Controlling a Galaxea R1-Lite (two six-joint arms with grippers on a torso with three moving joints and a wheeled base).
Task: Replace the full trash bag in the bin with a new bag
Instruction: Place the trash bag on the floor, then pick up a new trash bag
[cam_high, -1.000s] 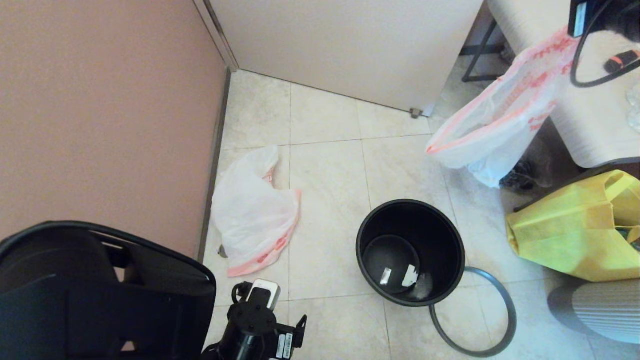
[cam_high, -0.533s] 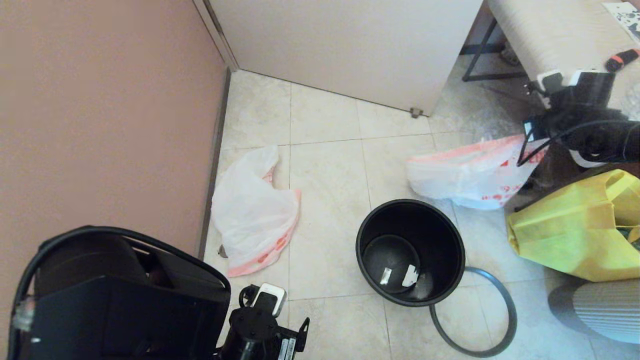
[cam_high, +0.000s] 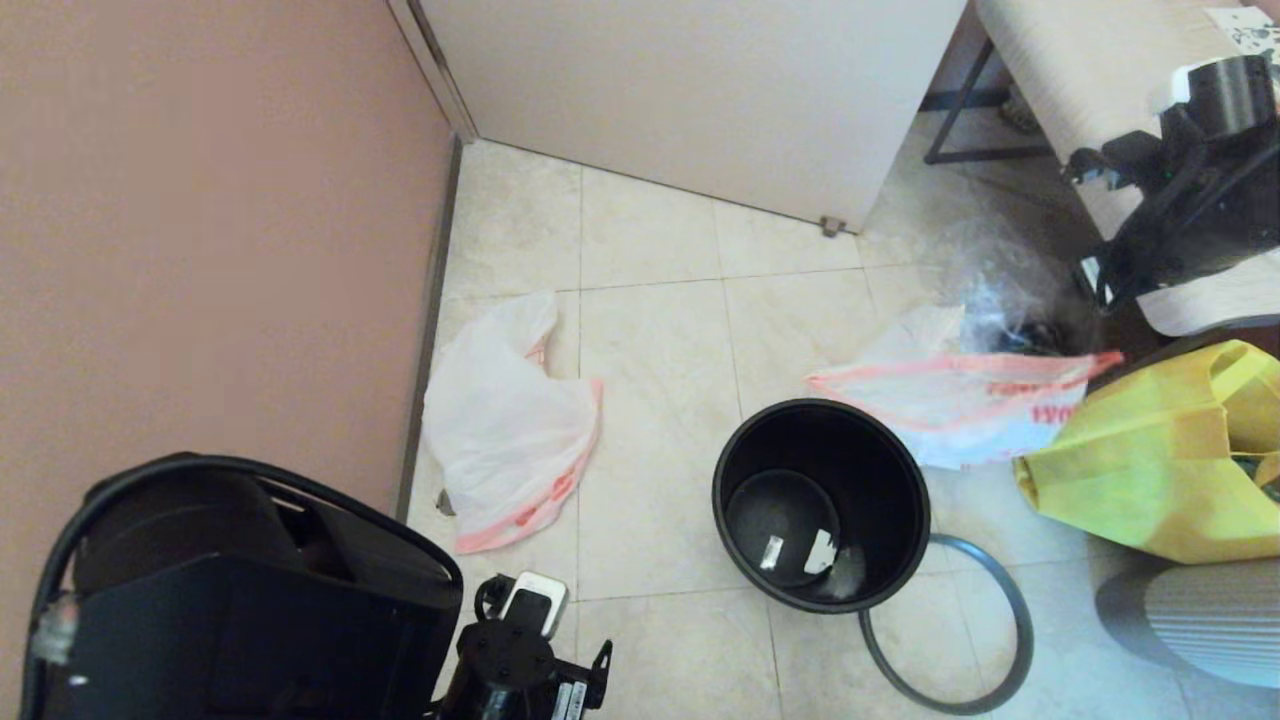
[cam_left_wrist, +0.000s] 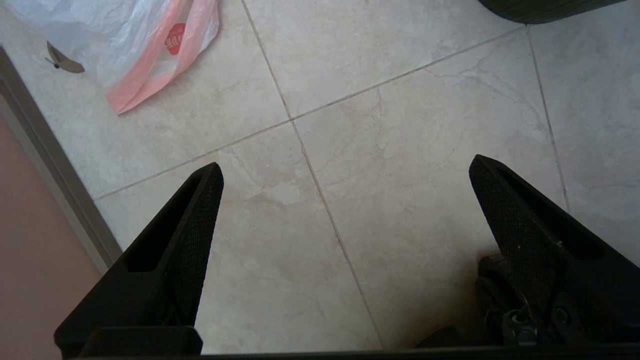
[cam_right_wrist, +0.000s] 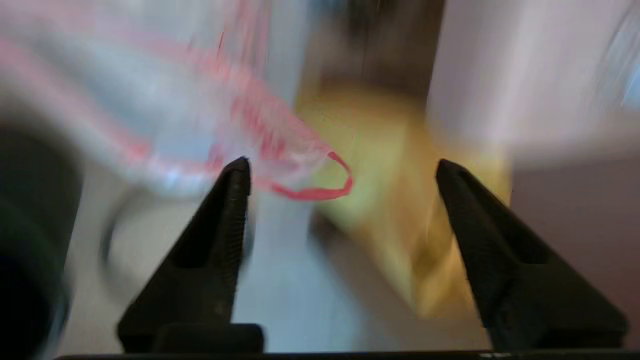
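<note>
My right gripper (cam_right_wrist: 340, 167) has its jaws spread and empty, up by the desk (cam_high: 1080, 60), above a white bag (cam_high: 960, 400) with a pink band and red print I can't read, just let go and still falling between the black bin (cam_high: 822, 505) and the yellow fabric bag (cam_high: 1150, 460). The bin holds only 2 pale scraps, its grey hoop (cam_high: 1000, 640) on the floor beside it. The left gripper (cam_left_wrist: 345, 172), jaws spread, hangs low near the other white bag (cam_high: 505, 420) by the wall.

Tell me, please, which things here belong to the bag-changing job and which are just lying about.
For the job:
- bin
- its loose hoop, on the floor
- new bag, by the wall
- old bag, just let go and still falling beside the bin

Just lying about:
- yellow bag
- clear crinkly bag
- table
</note>
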